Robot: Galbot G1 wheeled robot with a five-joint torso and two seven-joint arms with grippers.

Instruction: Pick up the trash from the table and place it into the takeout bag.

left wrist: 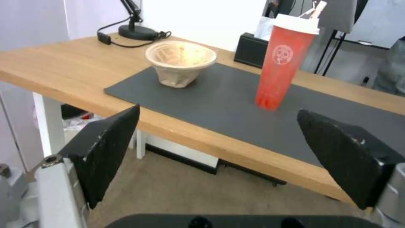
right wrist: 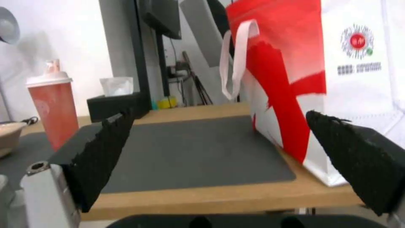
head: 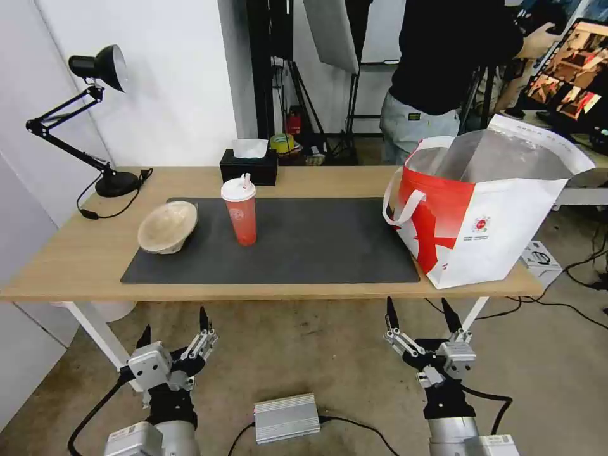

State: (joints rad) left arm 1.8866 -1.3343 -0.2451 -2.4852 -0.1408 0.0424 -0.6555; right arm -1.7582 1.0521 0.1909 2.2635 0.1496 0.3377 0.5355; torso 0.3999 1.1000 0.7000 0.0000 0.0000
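On the table (head: 76, 266) lies a dark grey mat (head: 304, 247). At the mat's left edge rests a tilted beige pulp bowl (head: 167, 227) (left wrist: 180, 61). A red paper cup with a white lid (head: 240, 211) (left wrist: 283, 61) (right wrist: 52, 103) stands upright just right of the bowl. The takeout bag (head: 487, 206) (right wrist: 303, 69), white with a red panel and foil lining, stands open at the table's right end. Both grippers are held in front of the table's front edge with nothing between their fingers: my left gripper (head: 176, 329) (left wrist: 217, 122) is open, and my right gripper (head: 421, 311) (right wrist: 219, 126) is open too.
A black tissue box (head: 249, 166) sits at the table's back edge. At the back left stands a black desk lamp (head: 95, 114) with its cord. A grey metal box (head: 286, 418) lies on the floor between my arms. A person stands behind the bag.
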